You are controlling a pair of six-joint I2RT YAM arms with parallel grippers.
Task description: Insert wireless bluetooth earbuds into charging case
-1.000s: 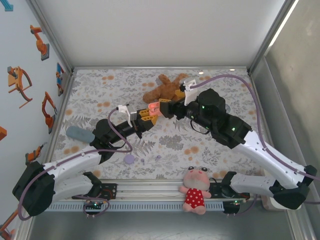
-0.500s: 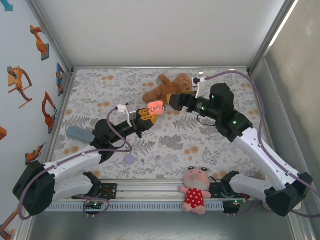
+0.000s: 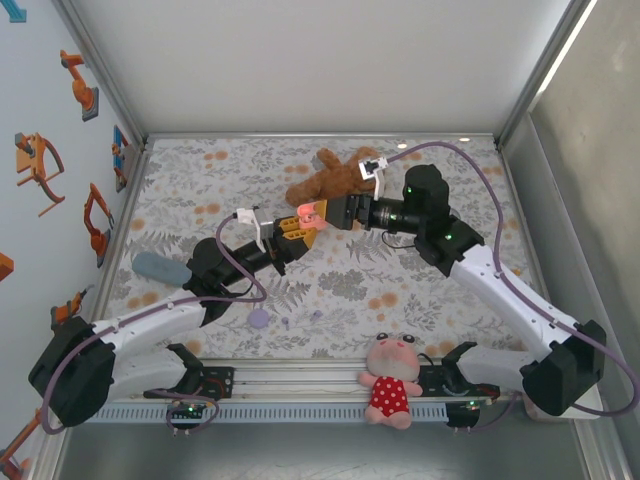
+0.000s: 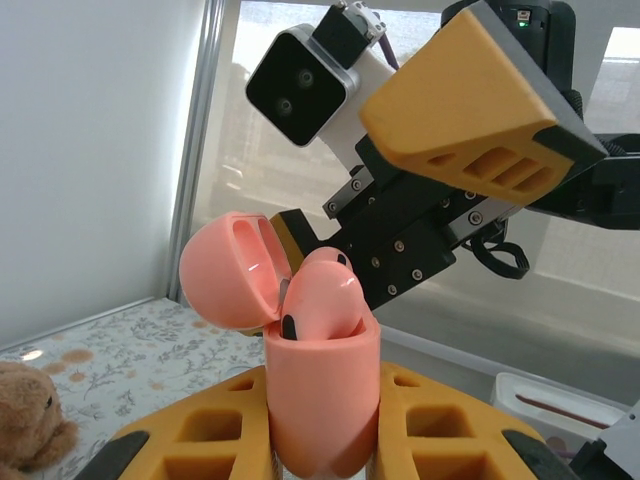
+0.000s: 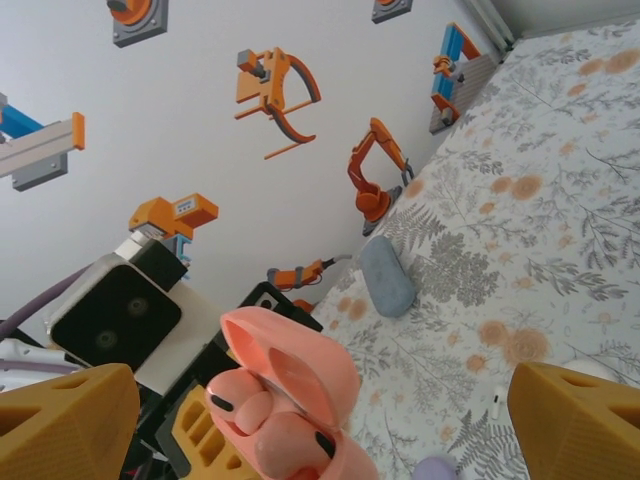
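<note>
Right fingers [image 5: 575, 420] have backed off, opened wide & come back round the pink case [image 4: 322, 400], held lid-up in the clamped left fingers [image 4: 190, 440] w/ earbuds [image 4: 325, 295] inside, so prob. a final push or lid-close is next.

At twelve o'clock on the floral counter [image 3: 200, 180], brown teddy bear [image 3: 325, 176] sprawled; at six, pink plush doll [image 3: 390, 382] in red dotted dress; at nine, grey-blue oblong pouch [image 3: 160, 268].
</note>
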